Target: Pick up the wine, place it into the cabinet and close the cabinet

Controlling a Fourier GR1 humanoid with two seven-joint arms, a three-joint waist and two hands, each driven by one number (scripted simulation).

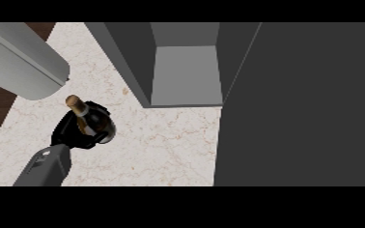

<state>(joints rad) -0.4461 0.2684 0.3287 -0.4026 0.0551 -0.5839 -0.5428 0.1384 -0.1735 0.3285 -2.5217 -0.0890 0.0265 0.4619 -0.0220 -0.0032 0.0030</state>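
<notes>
Left hand (pixel 71 133) curls round dark wine bottle (pixel 80 110) with tan neck.

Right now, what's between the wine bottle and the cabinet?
Head view: only bare countertop lies between the wine bottle, held in the left hand, and the open cabinet.

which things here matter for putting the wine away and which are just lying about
For the job: wine bottle, left hand curled round it, open cabinet, dark panel at right, likely its door.
Just there: counter, grey rounded shape at top left, cannot tell what.
</notes>
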